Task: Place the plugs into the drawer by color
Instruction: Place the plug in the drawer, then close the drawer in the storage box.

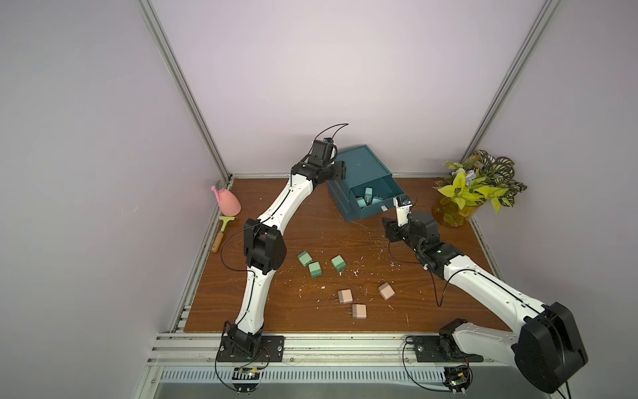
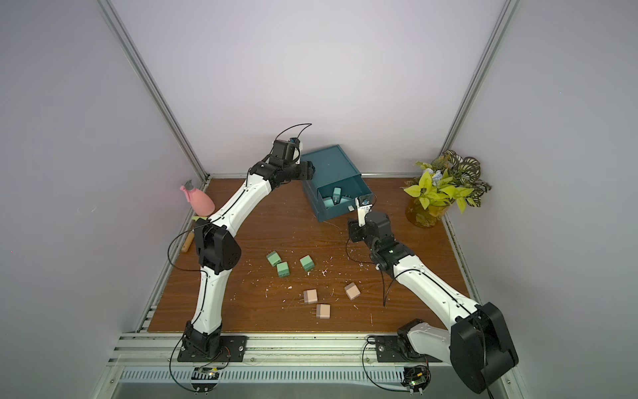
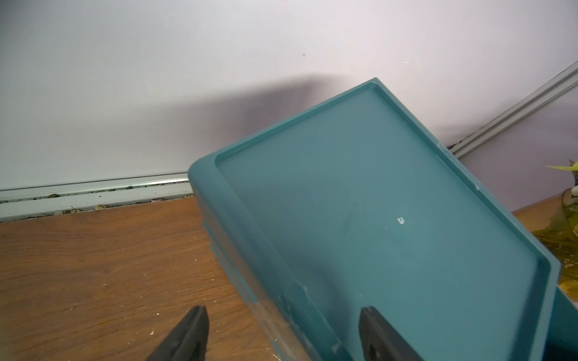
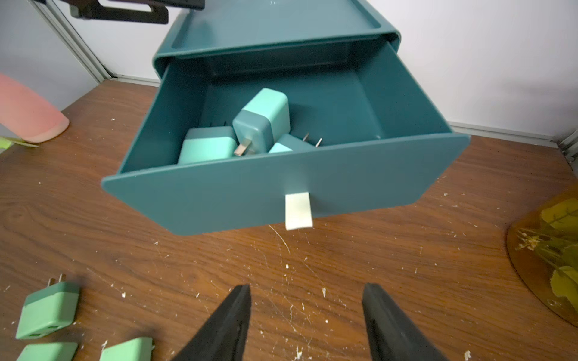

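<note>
Three teal plugs (image 4: 261, 120) lie jumbled in the top drawer (image 4: 344, 187), which stands pulled out of the chest (image 1: 362, 164) at the back of the bench (image 1: 328, 235). One plug sits tipped on the other two, prongs toward the drawer front.

My right jaws are spread and empty. They are high over the bench just in front of that drawer, pointing at its white tab (image 4: 298, 211) but apart from it.

My left jaws are spread too and hold nothing. They sit at the chest's top left edge, one finger out over the bench beside the chest's wall and the other over its lid. I cannot tell whether either finger touches the chest.

Three green plugs (image 1: 314, 269) lie close together on the bench between my arms, well apart from the chest. Three pink plugs (image 1: 345, 296) lie in a loose group nearer my bases.

A pink bottle (image 1: 228, 202) and a scraper (image 1: 222, 229) sit at the bench's left edge, and a plant (image 1: 480, 183) stands at its right back corner.
</note>
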Available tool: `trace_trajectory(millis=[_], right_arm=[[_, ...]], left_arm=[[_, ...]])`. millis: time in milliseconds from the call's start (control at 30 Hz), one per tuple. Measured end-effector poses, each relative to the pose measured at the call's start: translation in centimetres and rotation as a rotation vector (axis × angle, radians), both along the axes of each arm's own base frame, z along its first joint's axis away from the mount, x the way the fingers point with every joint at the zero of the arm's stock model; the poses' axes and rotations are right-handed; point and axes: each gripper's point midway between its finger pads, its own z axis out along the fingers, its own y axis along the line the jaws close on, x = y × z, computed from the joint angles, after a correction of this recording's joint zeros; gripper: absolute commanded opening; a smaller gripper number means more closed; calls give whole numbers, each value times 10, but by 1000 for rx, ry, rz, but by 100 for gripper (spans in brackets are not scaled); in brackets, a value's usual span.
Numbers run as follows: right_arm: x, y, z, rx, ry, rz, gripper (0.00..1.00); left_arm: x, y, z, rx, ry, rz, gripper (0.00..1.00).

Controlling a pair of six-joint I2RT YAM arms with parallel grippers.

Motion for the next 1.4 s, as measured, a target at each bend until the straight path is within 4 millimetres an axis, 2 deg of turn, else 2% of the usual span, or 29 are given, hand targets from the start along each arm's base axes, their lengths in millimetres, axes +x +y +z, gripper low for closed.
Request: trace_trajectory(millis=[267,500,1000,1400], right_arm=[[21,11,-9,5,-3,0,63],[38,22,1,19,-30,8,68],[63,40,9,39,-52,31,67],[99,67,18,84,-94,69,66]], left_arm=[[0,0,-1,0,2,1,71],[0,0,-1,-2,3,1,71],[-1,-2,-5,-7,11,-10,71],[0,-4,-6,-12,8,-13,70]])
